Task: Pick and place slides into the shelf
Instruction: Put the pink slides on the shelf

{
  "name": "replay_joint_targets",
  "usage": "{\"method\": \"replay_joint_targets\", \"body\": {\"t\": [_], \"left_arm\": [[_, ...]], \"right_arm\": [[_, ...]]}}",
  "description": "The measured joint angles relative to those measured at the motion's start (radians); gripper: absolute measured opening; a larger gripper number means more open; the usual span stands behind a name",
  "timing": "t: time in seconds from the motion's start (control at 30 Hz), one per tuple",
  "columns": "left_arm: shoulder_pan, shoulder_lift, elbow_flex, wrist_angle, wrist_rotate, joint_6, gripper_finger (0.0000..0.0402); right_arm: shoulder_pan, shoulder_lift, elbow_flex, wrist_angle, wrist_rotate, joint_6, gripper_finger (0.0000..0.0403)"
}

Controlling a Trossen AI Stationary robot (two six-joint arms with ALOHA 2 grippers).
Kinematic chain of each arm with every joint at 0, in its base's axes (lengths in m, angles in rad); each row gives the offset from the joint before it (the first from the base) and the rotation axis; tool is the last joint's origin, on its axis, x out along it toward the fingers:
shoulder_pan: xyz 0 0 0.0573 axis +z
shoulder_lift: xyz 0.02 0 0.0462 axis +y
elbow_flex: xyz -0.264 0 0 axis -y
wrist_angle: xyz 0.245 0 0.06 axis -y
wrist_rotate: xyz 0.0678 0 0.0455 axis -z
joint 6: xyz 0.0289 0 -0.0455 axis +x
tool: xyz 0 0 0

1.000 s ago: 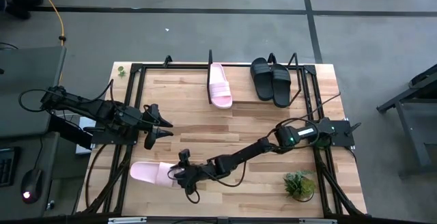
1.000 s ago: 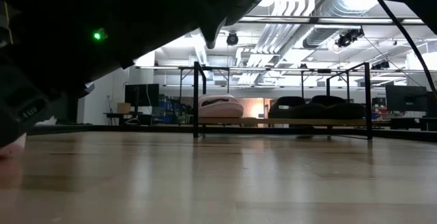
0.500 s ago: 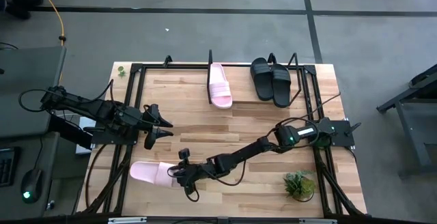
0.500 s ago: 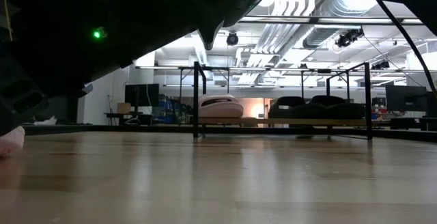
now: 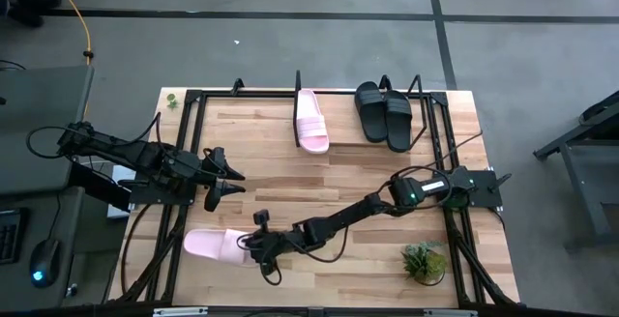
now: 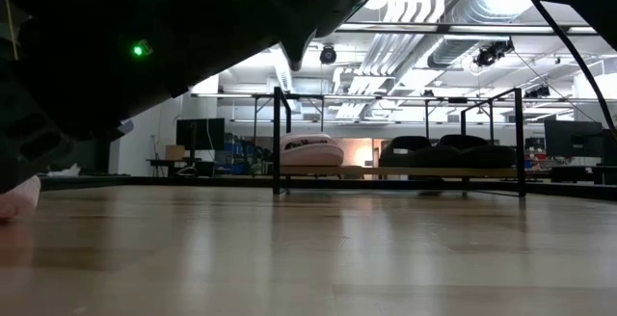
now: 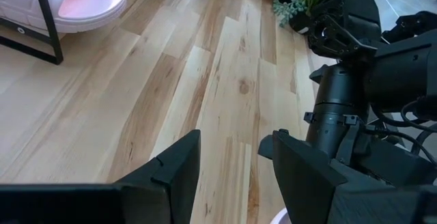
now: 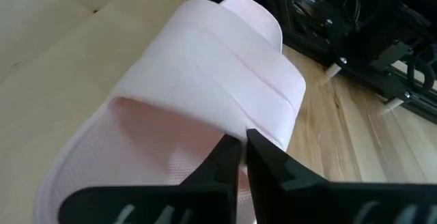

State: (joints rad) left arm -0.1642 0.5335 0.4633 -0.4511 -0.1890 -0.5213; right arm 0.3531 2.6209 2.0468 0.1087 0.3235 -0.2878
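Slides are the object of this run, and we take the shelf (image 5: pixel 358 114) as our landmark throughout. On it we count three: one pale pink slide (image 5: pixel 311 121) toward its left end and two black slides (image 5: pixel 384 113) side by side toward its right end, all resting on the board between the rod loops. The fourth, a loose pink slide (image 5: pixel 215 245), lies flat on the table (image 5: pixel 368 177), well apart from the shelf, toward the near-left corner. The right gripper (image 5: pixel 259 249) is at that slide's open end; in the right wrist view its two fingers are pinched together on the edge of the broad strap (image 8: pixel 225 80), so we read it as clenched on the strap. We judge the step in hand to be the pick of the last slide, grasp just made, lift not yet begun. The next move calls for raising it clear of the table, carrying it to the free place on the shelf beside the pink one, and setting it down aligned with the others. The left gripper (image 5: pixel 222 174) waits between the loose slide and the shelf, its jaws parted and holding nothing. A small potted plant (image 5: pixel 424 259) stands well away from the shelf.
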Motion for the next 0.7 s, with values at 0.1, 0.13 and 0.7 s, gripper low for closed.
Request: {"method": "replay_joint_targets", "body": {"t": [0.1, 0.13, 0.7], "left_arm": [[0.000, 0.000, 0.000, 0.000, -0.002, 0.000, 0.0168], [0.000, 0.000, 0.000, 0.000, -0.002, 0.000, 0.0168], [0.000, 0.000, 0.000, 0.000, -0.007, 0.000, 0.0168]], "right_arm": [[0.000, 0.000, 0.000, -0.007, 0.000, 0.000, 0.0002], [0.000, 0.000, 0.000, -0.008, 0.001, 0.000, 0.0002], [0.000, -0.044, 0.001, -0.116, 0.061, 0.032, 0.0000]]}}
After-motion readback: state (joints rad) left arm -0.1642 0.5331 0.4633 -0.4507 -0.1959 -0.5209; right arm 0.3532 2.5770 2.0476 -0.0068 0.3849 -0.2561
